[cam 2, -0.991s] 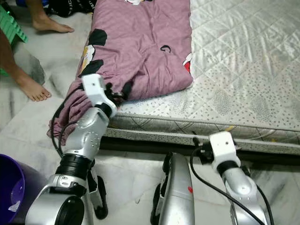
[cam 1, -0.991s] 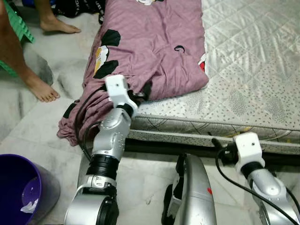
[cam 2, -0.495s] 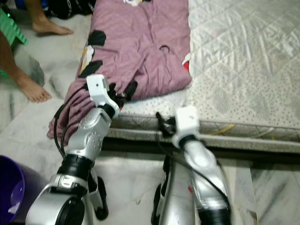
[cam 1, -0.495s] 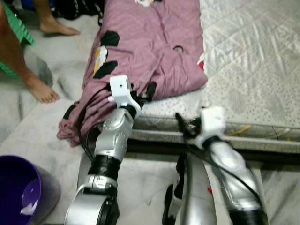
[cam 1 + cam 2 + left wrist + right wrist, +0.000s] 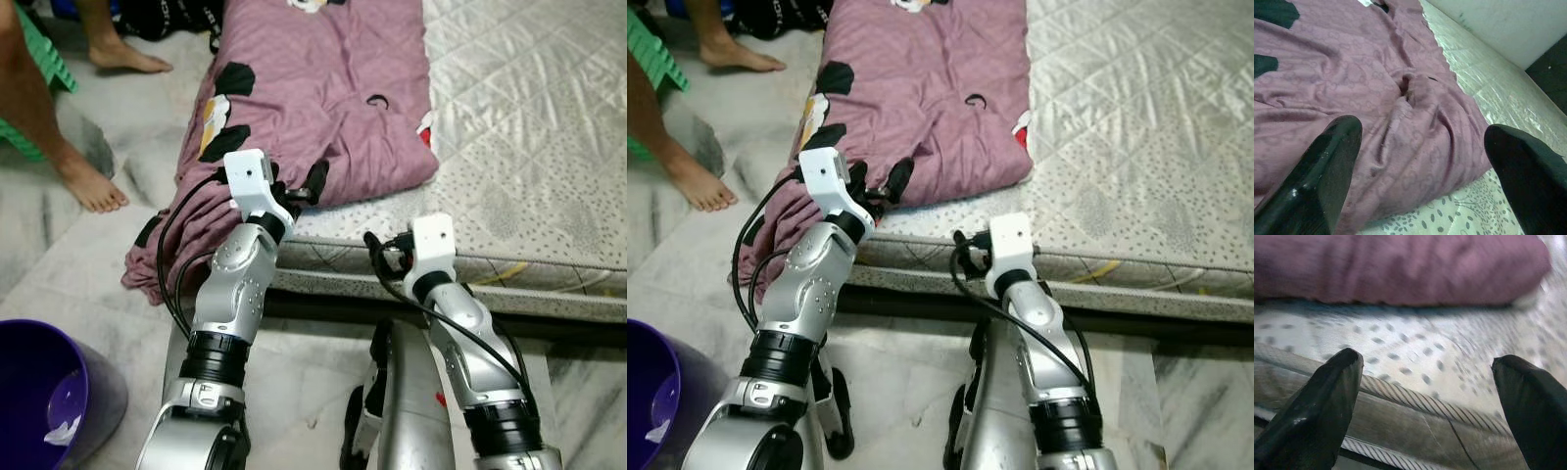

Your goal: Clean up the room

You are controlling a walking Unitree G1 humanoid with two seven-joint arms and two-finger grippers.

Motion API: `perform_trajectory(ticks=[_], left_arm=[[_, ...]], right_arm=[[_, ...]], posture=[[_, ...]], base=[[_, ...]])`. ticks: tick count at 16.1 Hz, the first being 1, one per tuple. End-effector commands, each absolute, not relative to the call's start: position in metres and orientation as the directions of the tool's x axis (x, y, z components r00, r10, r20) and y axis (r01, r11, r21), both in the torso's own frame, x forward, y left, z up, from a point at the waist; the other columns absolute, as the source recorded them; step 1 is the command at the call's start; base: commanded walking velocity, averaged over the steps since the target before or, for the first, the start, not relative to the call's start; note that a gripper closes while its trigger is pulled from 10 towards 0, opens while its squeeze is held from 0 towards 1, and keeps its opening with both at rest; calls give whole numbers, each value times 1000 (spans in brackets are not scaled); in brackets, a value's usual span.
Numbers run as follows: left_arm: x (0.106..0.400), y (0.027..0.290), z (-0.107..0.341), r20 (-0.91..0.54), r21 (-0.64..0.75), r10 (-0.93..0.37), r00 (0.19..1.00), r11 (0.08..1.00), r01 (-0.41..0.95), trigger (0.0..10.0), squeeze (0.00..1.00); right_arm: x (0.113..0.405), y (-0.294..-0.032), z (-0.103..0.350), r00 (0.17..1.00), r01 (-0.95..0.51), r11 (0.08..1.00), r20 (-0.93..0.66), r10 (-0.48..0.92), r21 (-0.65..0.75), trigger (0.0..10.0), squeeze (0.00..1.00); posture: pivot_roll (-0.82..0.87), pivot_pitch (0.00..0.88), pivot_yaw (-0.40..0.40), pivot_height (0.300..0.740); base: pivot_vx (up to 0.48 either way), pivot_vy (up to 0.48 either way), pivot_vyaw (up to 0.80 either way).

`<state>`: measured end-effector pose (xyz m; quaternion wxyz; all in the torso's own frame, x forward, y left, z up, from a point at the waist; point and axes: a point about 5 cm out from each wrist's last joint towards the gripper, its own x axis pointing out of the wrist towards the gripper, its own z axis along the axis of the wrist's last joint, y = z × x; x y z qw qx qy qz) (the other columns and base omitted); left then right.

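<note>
Even soft daylight; blurred right wrist view

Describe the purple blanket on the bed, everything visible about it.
The purple blanket is soft mauve cloth with black, yellow and white cartoon patches. It lies rumpled along the mattress's left side, and its near corner spills over the edge onto the pale floor. The left gripper, open, sits at its near edge; the fingers straddle a fold.
</note>
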<state>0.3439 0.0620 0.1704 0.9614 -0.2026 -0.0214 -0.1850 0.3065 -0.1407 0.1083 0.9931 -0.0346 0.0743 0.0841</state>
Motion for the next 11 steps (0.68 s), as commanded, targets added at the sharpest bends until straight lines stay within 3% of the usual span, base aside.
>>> perform_trajectory(ticks=[1, 3, 4, 6, 11], left_arm=[[340, 44, 175, 128, -405, -384, 915, 821, 401, 10000, 0], [341, 45, 192, 205, -405, -337, 919, 826, 393, 10000, 0], [341, 68, 212, 317, -397, -174, 932, 869, 297, 10000, 0], [339, 98, 224, 389, -333, -73, 918, 918, 214, 10000, 0], [314, 155, 185, 309, -166, 98, 946, 985, -48, 10000, 0]], right_arm=[[312, -142, 112, 985, -133, 990, -116, 127, -48, 10000, 0], [330, -145, 138, 998, -63, 998, 15, 63, -28, 10000, 0], [335, -151, 149, 997, -46, 998, 59, 48, -31, 10000, 0], [338, -154, 161, 991, -62, 997, 113, 66, -44, 10000, 0], [341, -135, 161, 981, -78, 996, 177, 84, -41, 10000, 0]], posture=[[-94, 251, -42, 526], [-72, 246, -37, 526], [-68, 240, -34, 526], [-56, 225, -32, 526], [-8, 182, -12, 526]], base=[[0, 0, 0], [0, 0, 0], [0, 0, 0], [0, 0, 0], [0, 0, 0]])
